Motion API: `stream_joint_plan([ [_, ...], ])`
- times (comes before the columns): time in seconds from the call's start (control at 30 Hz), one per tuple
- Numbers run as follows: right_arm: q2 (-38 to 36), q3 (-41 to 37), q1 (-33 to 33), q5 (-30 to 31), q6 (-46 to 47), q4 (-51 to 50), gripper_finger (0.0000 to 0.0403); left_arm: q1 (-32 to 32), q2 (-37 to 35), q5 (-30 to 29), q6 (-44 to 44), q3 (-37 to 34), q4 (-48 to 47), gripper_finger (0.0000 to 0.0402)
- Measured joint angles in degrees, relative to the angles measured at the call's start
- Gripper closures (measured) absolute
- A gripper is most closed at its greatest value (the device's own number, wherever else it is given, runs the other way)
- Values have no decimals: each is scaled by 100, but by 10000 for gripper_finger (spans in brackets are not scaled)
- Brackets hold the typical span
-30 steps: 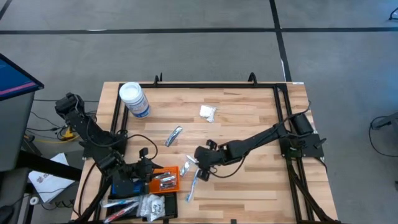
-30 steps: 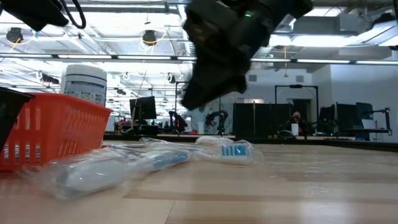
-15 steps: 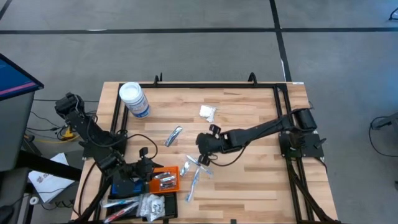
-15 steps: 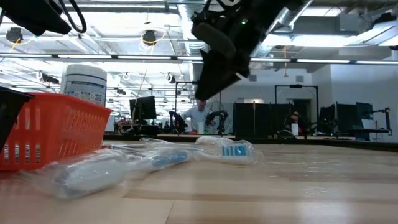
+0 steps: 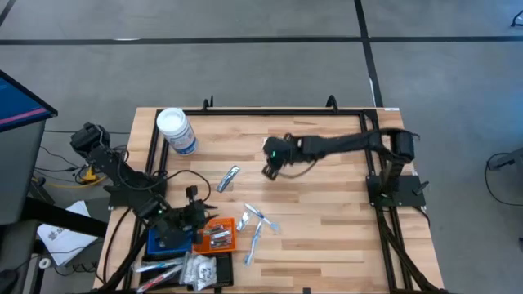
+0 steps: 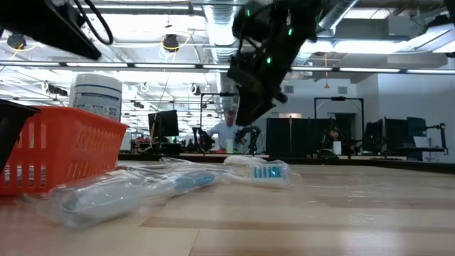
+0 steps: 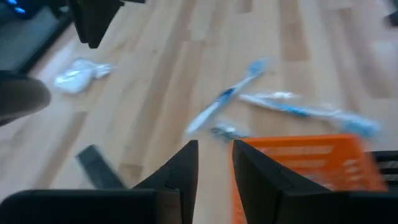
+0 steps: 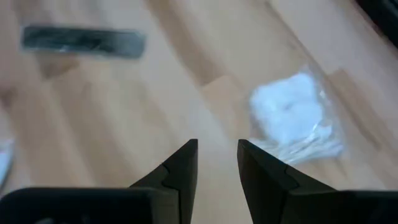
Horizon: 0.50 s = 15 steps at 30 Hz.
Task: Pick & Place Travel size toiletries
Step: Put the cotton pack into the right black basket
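The right end effector [image 5: 270, 170] – slightly open, empty – hovers over the white packet [image 8: 292, 118] at 1 o'clock; soft, light, crinkly – pinch its middle.

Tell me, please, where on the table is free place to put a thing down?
Bare wood lies right of the wrapped toothbrushes, toward the table's right rail, and along the far edge between the jar and the right claw. The near-left corner is crowded: orange tray, blue tray, left claw.

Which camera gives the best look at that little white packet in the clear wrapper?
The right wrist view: the white packet shows large in it. The left wrist view shows it small and blurred, the high view hides it under the arm, and the low view doesn't show it clearly.
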Motion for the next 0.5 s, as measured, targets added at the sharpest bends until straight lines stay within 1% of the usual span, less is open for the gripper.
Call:
stream_joint_plan([
  [0.1, -65, -330, -655, -432, -115, 341, 296, 292, 0, -94, 98, -196, 11, 309],
  [0.17, -110, -523, -1002, -629, -134, 1011, 296, 502, 0, -68, 80, -336, 14, 309],
  [0.23, -224, -739, -1306, -947, -134, 1302, 296, 671, 0, 123, -2, -440, 14, 309],
  [0.3, -260, -867, -1472, -1221, -182, 1532, 296, 813, 0, 293, -75, -498, 28, 309],
  [0.4, -275, -892, -1625, -1436, -571, 1475, 296, 892, 0, 347, -185, -557, 69, 309],
  [0.5, -249, -892, -1718, -1452, -867, 1258, 296, 877, 0, 365, -261, -614, 171, 309],
])
